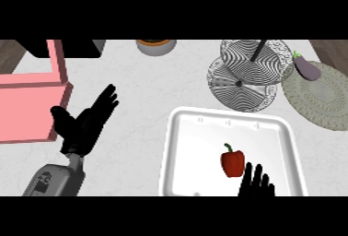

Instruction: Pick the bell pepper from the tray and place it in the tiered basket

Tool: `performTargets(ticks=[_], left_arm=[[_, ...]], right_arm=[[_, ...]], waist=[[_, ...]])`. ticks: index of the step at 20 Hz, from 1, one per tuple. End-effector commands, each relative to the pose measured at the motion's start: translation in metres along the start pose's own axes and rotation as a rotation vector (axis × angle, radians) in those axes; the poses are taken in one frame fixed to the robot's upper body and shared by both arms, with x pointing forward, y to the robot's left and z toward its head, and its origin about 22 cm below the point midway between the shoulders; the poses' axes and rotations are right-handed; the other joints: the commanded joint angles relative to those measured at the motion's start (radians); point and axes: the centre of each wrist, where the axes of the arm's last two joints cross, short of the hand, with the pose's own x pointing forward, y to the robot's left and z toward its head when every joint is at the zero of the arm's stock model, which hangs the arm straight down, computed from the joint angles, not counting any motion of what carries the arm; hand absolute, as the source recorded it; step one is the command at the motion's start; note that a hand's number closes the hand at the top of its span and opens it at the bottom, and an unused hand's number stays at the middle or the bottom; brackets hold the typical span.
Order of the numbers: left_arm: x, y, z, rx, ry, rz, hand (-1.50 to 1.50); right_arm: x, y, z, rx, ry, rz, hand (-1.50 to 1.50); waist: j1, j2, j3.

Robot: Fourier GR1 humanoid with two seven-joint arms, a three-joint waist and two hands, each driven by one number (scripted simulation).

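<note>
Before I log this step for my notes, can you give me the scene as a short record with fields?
target: red bell pepper, lying in the white tray
destination: wire tiered basket, behind the tray, nothing in it
right robot hand: open, fingers straight, just below the pepper in the view, over the tray
left robot hand: open, resting left of the tray
nearby: eggplant on a round woven mat; pink box at left
pepper picked: not yet

I stand at a kitchen counter with a pale marbled top, where a wire tiered basket sits toward the far right corner beside an eggplant on a woven mat, and a white tray holds a red bell pepper at the near edge.
</note>
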Motion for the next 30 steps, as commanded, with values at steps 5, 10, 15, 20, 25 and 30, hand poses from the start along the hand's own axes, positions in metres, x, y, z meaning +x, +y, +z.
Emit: performTargets(ticks=[5, 10, 15, 20, 25, 30], left_arm=[[0.012, -0.004, -0.006, 0.012, -0.003, 0.009, 0.0], [-0.011, -0.009, -0.001, 0.013, 0.002, -0.004, 0.0], [0.005, 0.001, -0.005, 0.001, 0.017, -0.015, 0.0], [-0.017, -0.021, 0.001, -0.003, 0.002, -0.006, 0.0], [-0.013, 0.008, 0.005, -0.005, 0.003, -0.019, 0.0], [0.0, -0.007, -0.005, -0.001, 0.0, -0.003, 0.0]], right_arm=[[0.008, 0.014, -0.006, -0.024, 0.147, -0.048, -1.5], [0.002, 0.018, -0.031, -0.027, 0.148, -0.053, -1.5], [0.004, 0.036, -0.044, -0.031, 0.167, -0.08, -1.5], [0.0, 0.034, -0.057, -0.013, 0.176, -0.077, -1.5], [-0.015, 0.053, -0.075, -0.038, 0.182, -0.112, -1.5], [-0.01, 0.062, -0.078, 0.019, 0.17, -0.083, -1.5]], waist=[[-0.008, -0.002, 0.002], [-0.007, -0.002, 0.002], [-0.004, -0.001, 0.002], [-0.006, -0.001, 0.001], [-0.001, -0.001, 0.002], [-0.003, -0.001, 0.002]])
